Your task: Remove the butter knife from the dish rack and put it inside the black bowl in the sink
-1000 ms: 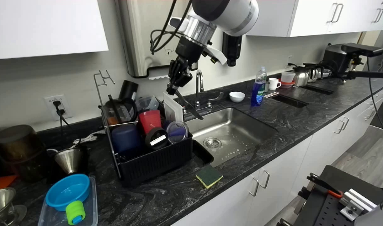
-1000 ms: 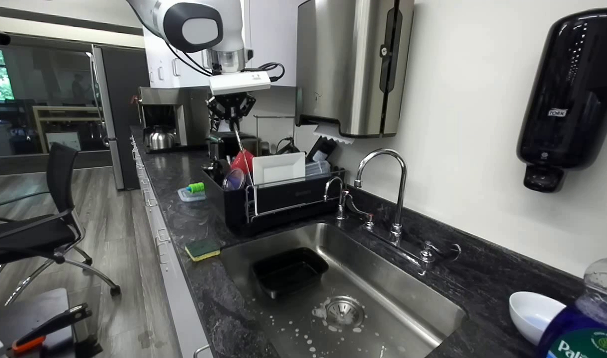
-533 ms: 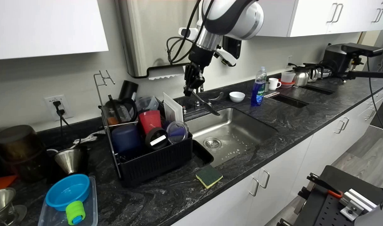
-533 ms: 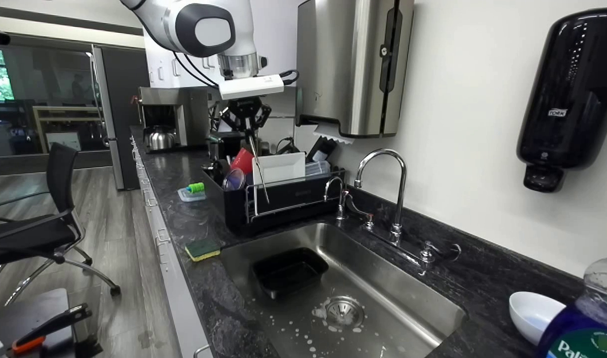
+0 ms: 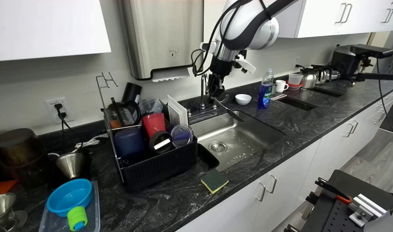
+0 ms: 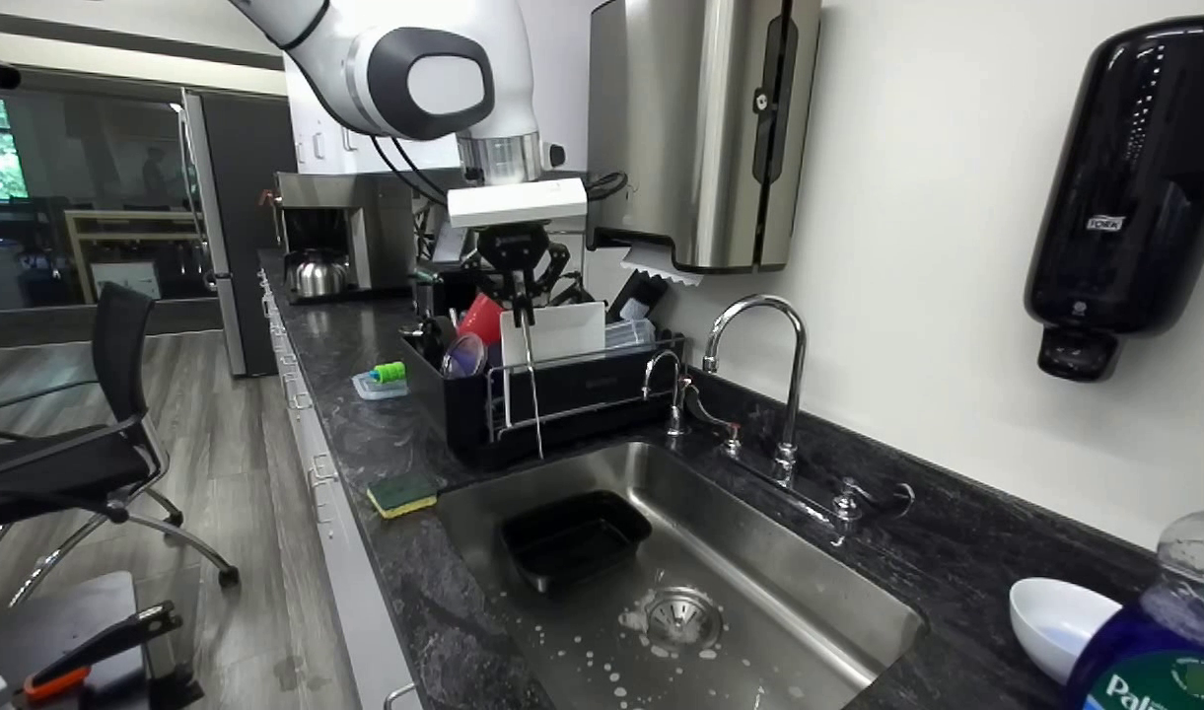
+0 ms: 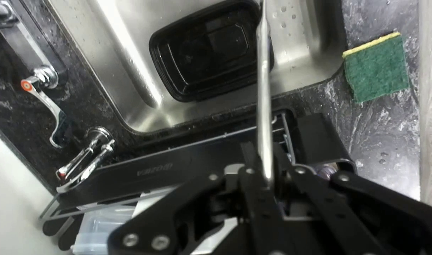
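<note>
Butter knife (image 7: 264,88): tilted downward, handle pinched between the fingers (image 7: 251,184) of my gripper (image 6: 524,318), far end cropped in the wrist view. Black bowl (image 7: 205,53): in the sink (image 7: 138,63), below the fingers, part hidden from me by the knife. Dish rack (image 7: 187,163): behind the fingers, partly masked.
</note>
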You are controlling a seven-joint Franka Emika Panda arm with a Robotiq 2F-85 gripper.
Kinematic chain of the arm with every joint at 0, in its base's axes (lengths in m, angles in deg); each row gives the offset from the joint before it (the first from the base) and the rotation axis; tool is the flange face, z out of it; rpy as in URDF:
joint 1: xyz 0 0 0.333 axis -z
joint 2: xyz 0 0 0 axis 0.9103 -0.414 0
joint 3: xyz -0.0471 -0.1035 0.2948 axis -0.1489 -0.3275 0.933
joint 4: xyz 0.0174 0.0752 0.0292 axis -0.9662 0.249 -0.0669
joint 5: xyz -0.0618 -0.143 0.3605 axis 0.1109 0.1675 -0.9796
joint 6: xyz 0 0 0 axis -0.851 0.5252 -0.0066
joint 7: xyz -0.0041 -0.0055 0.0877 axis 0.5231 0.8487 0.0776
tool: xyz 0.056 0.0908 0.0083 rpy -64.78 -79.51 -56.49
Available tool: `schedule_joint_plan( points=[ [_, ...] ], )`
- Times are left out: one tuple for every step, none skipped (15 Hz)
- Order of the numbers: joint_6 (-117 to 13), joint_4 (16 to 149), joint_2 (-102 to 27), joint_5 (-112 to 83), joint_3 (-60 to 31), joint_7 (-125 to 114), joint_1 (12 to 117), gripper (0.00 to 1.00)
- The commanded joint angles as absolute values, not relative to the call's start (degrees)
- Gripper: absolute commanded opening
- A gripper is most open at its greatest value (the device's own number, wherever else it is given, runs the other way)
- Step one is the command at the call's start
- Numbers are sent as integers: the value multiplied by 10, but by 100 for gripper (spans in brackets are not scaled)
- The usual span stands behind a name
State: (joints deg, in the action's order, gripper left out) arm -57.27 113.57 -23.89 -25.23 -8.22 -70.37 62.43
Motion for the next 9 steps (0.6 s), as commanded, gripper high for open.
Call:
schedule_joint_plan(
  points=[
    [-600,1151,-247,-231,-84,-686,634,3],
    [-604,1152,-253,-229,-86,-685,637,3],
    [-610,1152,-260,-226,-88,-686,640,3],
    [-616,1152,-267,-223,-90,-686,644,3],
    [-621,1151,-275,-220,-91,-690,647,3],
    [-629,1151,-283,-214,-93,-688,650,3],
    [-638,1150,-291,-208,-94,-686,653,3],
    [-648,1150,-299,-203,-94,-683,656,3],
    [-656,1149,-306,-198,-94,-678,658,3]
  ],
)
